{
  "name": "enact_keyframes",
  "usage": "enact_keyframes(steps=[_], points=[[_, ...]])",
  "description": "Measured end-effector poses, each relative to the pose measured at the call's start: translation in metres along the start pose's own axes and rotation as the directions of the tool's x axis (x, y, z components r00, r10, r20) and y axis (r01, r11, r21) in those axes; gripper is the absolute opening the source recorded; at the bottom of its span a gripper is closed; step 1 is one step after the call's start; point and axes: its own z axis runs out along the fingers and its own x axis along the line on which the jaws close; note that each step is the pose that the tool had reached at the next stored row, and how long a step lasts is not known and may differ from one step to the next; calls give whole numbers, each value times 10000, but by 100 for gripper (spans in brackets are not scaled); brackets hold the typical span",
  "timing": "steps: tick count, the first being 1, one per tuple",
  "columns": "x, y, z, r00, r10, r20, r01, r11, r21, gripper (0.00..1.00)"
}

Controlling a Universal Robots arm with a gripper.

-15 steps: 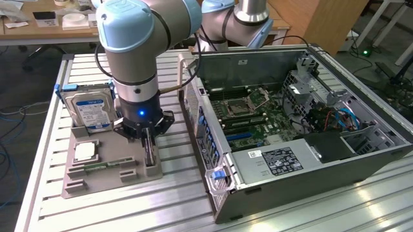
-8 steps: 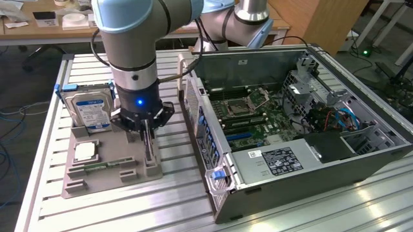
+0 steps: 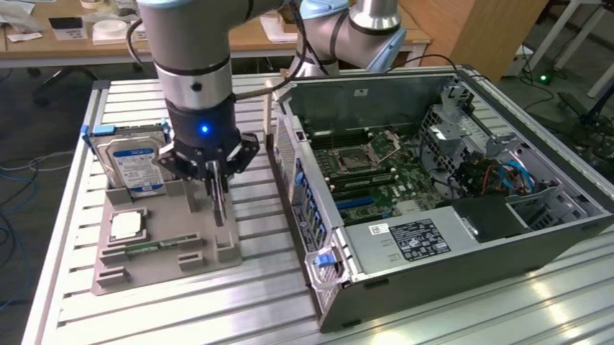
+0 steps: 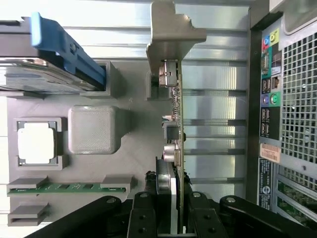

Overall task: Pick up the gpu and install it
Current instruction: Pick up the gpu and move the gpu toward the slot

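black fingers (image 4: 143,218) of the gripper (image 4: 176,208) clamp either side of the gpu (image 4: 177,124), which hangs on edge above the grey holder tray (image 4: 133,158) beside the open computer case (image 3: 461,215), upright probably so the jaws can straddle its thin body.

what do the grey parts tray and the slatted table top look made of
The grey parts tray looks like matte plastic, probably 3D-printed: its raised block shows a fine ribbed texture. The slatted table top looks like bare metal, likely aluminium: silvery slats with bright glare streaks.
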Motion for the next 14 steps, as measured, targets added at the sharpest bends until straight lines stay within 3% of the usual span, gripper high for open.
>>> enact_keyframes(steps=[14], points=[[-14, 23, -631, 10000, 0, 0, 0, 10000, -13, 28]])
